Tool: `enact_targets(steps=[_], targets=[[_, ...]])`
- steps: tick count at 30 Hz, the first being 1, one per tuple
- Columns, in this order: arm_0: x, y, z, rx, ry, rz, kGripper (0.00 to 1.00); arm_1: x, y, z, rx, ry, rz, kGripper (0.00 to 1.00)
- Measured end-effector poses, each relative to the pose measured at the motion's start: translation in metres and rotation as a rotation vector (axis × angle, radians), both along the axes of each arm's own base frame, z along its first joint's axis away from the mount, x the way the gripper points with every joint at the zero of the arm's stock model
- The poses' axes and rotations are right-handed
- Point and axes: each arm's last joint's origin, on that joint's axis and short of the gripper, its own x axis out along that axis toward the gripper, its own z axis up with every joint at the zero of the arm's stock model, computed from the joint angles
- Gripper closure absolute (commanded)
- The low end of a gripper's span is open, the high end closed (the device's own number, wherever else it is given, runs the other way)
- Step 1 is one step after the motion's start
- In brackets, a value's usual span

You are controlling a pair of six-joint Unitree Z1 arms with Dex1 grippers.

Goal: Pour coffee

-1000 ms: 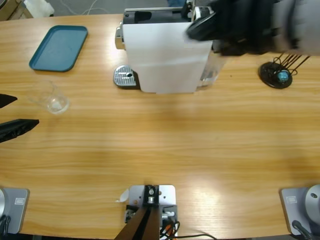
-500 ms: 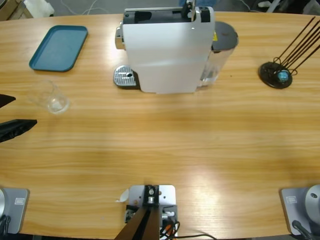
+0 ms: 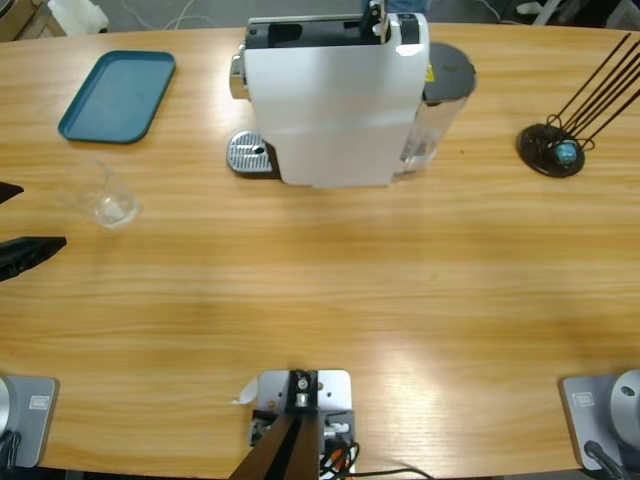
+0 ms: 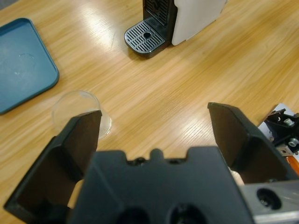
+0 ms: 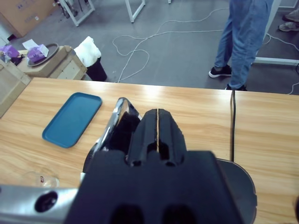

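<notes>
No coffee shows in any view. A clear glass cup point(image 3: 105, 198) stands on the table left of the white coffee machine point(image 3: 330, 100) and looks empty. My left gripper point(image 3: 30, 218) is at the table's left edge, open, a short way from the cup. In the left wrist view the cup point(image 4: 77, 109) sits just beyond the left jaw of my gripper point(image 4: 154, 114), and the machine's drip tray point(image 4: 145, 36) lies further off. My right gripper point(image 5: 158, 114) is shut on nothing, high above the coffee machine point(image 5: 117, 130). It is out of the high view.
A teal tray point(image 3: 118, 95) lies at the back left. A black capsule holder point(image 3: 555, 150) with a teal capsule stands at the back right. The machine's water tank point(image 3: 445, 90) is on its right side. A person in jeans point(image 5: 243, 37) stands beyond the table.
The arm that hung over the machine's top right corner has lifted out of the high view. My left gripper has hardly moved.
</notes>
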Motion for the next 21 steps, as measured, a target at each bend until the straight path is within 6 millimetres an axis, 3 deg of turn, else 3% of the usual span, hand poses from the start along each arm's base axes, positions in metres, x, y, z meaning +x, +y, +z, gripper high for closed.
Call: enact_targets(steps=[6, 14, 21], targets=[[0.001, -0.001, 0.006, 0.013, -0.036, -0.023, 0.009, -0.004, 0.004, 0.000, 0.017, 0.004, 0.001, 1.000], [0.001, 0.000, 0.006, 0.019, -0.031, -0.023, 0.009, -0.012, 0.035, 0.002, 0.033, 0.001, 0.066, 1.000], [0.000, 0.000, 0.006, 0.019, -0.030, -0.023, 0.009, -0.009, 0.045, -0.008, 0.020, 0.018, 0.067, 1.000]])
